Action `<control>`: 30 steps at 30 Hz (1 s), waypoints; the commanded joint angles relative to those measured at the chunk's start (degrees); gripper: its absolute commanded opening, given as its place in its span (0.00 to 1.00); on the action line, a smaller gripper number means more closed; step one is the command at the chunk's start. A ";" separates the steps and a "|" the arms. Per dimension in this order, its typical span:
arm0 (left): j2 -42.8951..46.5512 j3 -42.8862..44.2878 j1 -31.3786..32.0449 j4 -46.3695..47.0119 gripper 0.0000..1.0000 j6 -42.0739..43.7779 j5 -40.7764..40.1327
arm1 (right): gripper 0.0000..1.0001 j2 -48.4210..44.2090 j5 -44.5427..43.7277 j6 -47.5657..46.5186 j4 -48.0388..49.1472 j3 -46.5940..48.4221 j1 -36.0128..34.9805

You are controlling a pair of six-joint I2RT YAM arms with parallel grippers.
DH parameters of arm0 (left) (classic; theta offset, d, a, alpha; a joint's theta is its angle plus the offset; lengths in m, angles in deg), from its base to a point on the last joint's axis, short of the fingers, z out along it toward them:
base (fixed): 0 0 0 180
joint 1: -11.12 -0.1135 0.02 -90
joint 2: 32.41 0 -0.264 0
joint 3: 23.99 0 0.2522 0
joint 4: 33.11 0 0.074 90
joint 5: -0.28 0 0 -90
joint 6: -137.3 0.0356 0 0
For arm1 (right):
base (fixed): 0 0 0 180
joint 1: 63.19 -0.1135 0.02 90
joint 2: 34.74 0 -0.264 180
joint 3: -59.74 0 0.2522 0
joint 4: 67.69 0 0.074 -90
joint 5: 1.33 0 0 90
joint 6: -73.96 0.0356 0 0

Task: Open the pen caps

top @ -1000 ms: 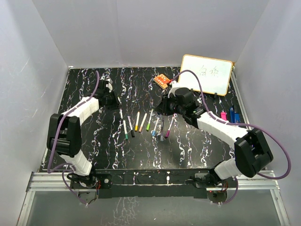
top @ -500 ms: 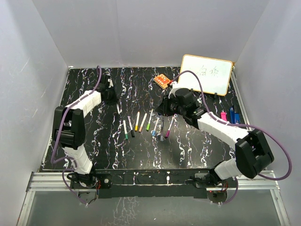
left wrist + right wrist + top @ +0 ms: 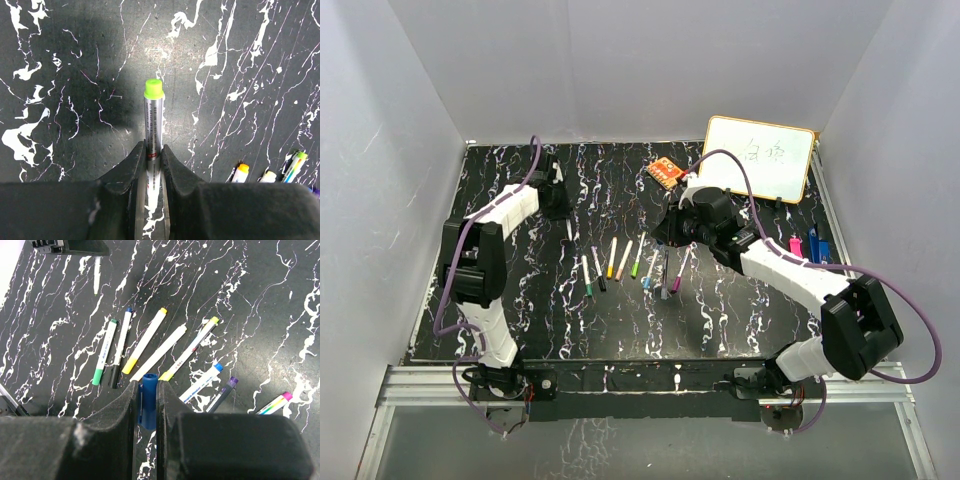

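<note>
Black marbled surface (image 3: 720, 310), white walls. Left pincer (image 3: 152, 155) was clamped on a white marker barrel (image 3: 153, 125) just behind the left end of the pen row, green cap (image 3: 153, 89) on. Right pincer (image 3: 147, 390) gripped a blue cap (image 3: 148, 412) above the pen row (image 3: 620, 260). Risk: until the blue cap was dropped, the right pincer could not pull; the barrel might slip.

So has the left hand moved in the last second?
Yes. In the top view the left hand has slid toward the back wall and slightly left, farther from the row of pens.
</note>
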 commanded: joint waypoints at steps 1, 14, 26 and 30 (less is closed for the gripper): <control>-1.06 2.20 -0.29 -2.22 0.00 1.18 0.82 | 0.00 -2.76 -1.09 -0.90 1.88 -0.32 0.33; -4.03 1.25 -0.31 -2.37 0.05 2.31 2.04 | 0.00 -3.09 -1.72 -0.80 1.66 -0.67 0.35; -4.83 0.87 -0.30 -1.93 0.18 2.31 1.75 | 0.00 -2.27 -1.99 -1.07 0.98 0.22 0.37; -5.25 1.17 -0.38 -2.29 0.20 2.40 1.80 | 0.00 -1.86 -1.82 -1.07 0.94 0.44 0.32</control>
